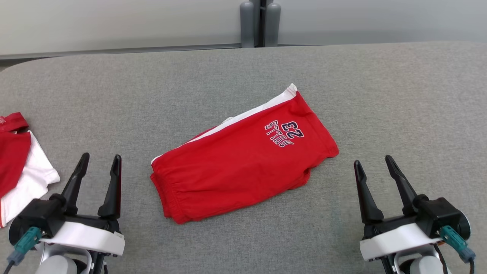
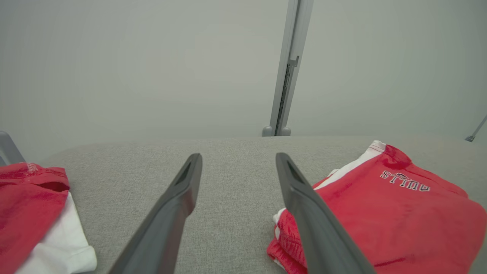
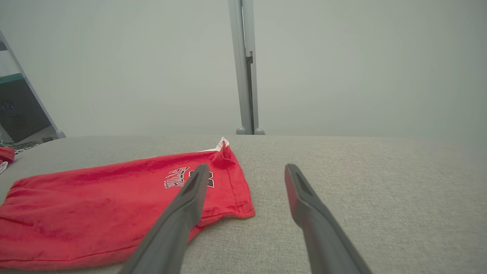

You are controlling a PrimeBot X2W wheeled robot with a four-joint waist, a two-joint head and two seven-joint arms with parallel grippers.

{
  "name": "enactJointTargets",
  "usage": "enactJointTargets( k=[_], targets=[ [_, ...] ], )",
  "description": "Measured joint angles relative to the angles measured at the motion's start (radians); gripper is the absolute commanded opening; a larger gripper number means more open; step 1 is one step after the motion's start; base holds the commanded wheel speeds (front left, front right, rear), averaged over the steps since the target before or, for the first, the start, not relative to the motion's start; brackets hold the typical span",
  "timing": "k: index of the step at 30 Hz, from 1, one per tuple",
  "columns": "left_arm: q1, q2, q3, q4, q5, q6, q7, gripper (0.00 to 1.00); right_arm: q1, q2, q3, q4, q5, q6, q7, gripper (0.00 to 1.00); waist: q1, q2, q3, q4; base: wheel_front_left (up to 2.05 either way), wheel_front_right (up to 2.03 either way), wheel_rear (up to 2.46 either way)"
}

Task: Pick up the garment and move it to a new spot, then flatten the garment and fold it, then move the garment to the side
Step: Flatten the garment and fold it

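A pair of red shorts [image 1: 243, 160] with a white side stripe and dark lettering, the garment, lies folded in half and slanted across the middle of the grey table [image 1: 243, 68]. My left gripper [image 1: 101, 158] stands open at the lower left, well apart from the waistband end. At the lower right my right gripper [image 1: 374, 160] is open too, just right of the hem corner. In the left wrist view the shorts [image 2: 380, 213] lie to the right of my left gripper [image 2: 237, 156]. The right wrist view has the shorts [image 3: 114, 205] left of my right gripper [image 3: 247, 167].
A second red and white garment [image 1: 19, 167] lies at the table's left edge, close to my left gripper, and shows as the other garment [image 2: 34, 213] in the left wrist view. A grey post [image 1: 260, 23] stands behind the table's rounded far edge.
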Motion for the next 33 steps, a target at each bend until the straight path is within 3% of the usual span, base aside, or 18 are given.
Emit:
enactJointTargets(
  k=[9, 21, 28, 33],
  targets=[
    [0.049, -0.039, 0.035, 0.015, 0.039, -0.020, 0.000, 1.00, 0.078, 0.000, -0.017, -0.085, 0.011, 0.000, 0.035, 1.00, 0.0000, 0.0000, -0.018, -0.021, 0.00, 0.00, 0.00],
    [0.046, -0.063, 0.061, 0.032, 0.057, -0.046, 0.000, 1.00, 0.081, 0.000, -0.029, -0.098, 0.014, 0.000, 0.043, 1.00, 0.0000, 0.0000, -0.006, -0.017, 0.00, 0.00, 0.00],
    [0.005, -0.074, 0.050, 0.016, 0.056, -0.056, 0.000, 1.00, 0.000, 0.000, -0.056, -0.046, -0.004, 0.000, 0.054, 1.00, 0.0000, 0.0000, 0.030, 0.015, 0.00, 0.00, 0.00],
    [-0.061, -0.086, 0.024, 0.012, 0.044, -0.065, 0.000, 1.00, -0.142, 0.000, -0.073, 0.083, -0.033, 0.000, 0.075, 1.00, 0.0000, 0.0000, 0.081, 0.071, 0.00, 0.00, 0.00]
  ],
)
